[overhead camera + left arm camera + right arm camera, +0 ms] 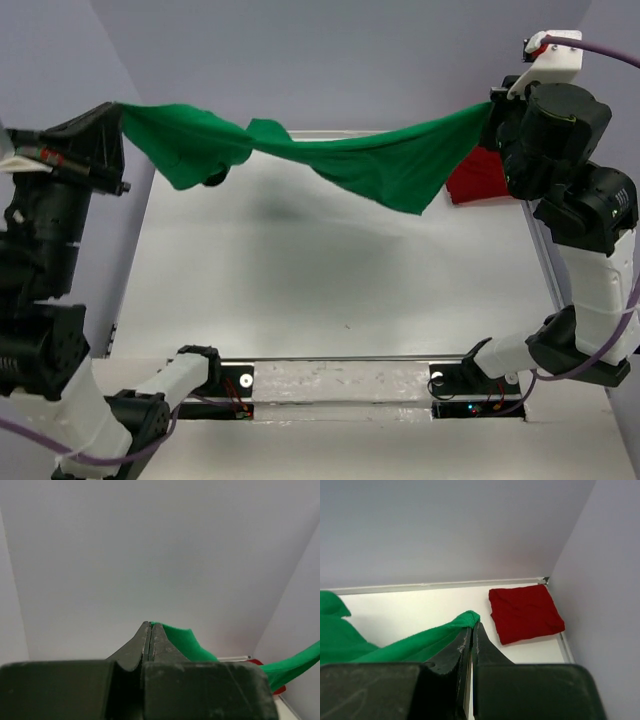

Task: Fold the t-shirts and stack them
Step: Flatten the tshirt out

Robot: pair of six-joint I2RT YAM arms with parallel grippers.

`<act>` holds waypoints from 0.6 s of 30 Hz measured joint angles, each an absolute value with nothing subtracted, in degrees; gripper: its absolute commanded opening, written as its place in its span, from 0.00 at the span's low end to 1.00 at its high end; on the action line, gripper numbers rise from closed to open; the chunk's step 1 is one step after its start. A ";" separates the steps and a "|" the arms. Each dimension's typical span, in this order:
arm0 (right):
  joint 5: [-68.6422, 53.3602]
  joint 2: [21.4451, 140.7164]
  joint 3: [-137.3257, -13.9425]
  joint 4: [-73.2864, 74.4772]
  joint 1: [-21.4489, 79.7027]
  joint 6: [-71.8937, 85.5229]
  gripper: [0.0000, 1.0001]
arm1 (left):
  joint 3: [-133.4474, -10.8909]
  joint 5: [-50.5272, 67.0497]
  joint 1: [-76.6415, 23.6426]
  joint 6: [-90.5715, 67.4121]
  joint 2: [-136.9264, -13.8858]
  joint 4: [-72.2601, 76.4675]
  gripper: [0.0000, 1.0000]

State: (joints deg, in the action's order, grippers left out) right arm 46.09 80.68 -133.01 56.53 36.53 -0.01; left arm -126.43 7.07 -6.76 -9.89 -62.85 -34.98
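Tightly, left tool [151, 627], right tool [472, 627] pinch green shirt [370, 165]; red shirt [525, 612] whole right-wrist only.

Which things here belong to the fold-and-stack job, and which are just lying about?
Job: green t-shirt, stretched in the air between left gripper and right gripper; red t-shirt, folded at the far right corner.
Not the job, fixtures only: table; back wall.

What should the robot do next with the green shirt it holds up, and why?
Probably lower it flat onto the table: left hand and right hand pinch the green t-shirt at opposite ends, sagging in mid-air, unfolded; the dark red t-shirt lies folded.
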 measured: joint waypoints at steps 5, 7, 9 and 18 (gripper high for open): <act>50.68 80.07 -133.01 60.07 41.50 2.07 0.00 | -121.73 6.52 -6.76 -9.91 -55.09 -33.71 0.00; 52.25 79.96 -133.01 61.12 41.91 2.44 0.00 | -120.68 6.26 -6.76 -9.87 -54.70 -33.85 0.00; 53.52 79.96 -132.92 61.19 42.09 2.24 0.00 | -120.40 5.96 -6.79 -9.85 -55.81 -34.39 0.00; 54.68 93.54 -141.32 53.30 39.53 -5.50 0.00 | -134.67 5.19 -7.14 -9.30 -77.21 -36.67 0.00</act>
State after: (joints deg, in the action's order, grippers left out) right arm 54.68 93.54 -141.32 53.30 39.53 -5.50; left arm -134.67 5.19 -7.14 -9.30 -77.21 -36.67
